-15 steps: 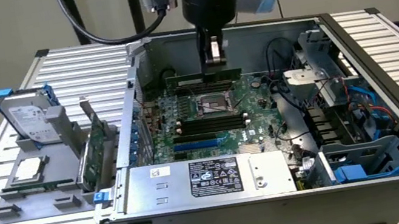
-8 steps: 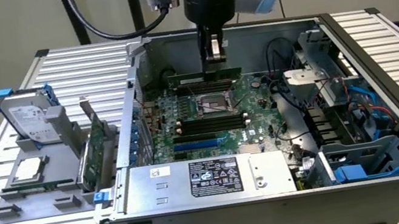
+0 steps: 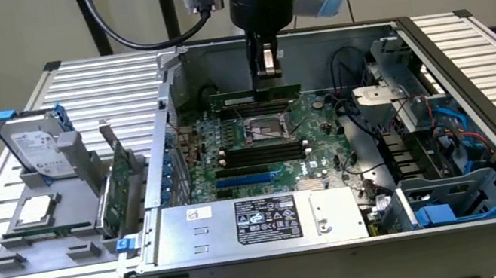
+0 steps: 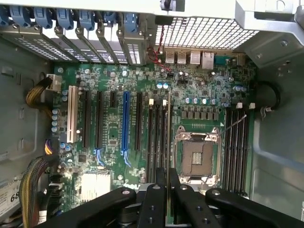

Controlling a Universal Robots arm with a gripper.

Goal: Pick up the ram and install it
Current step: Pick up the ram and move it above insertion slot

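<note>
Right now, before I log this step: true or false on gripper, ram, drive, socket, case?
1. The gripper is shut on the ram. True.
2. The drive stands in the rack. True.
3. The ram lies in that rack. False: it is held inside the case, over the motherboard.
4. A cooler covers the socket. False: the socket is bare.
5. The case is closed. False: its side is open.

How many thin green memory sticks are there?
1: the thin green memory stick is held by the black gripper above the green motherboard; others may be hidden.
</note>
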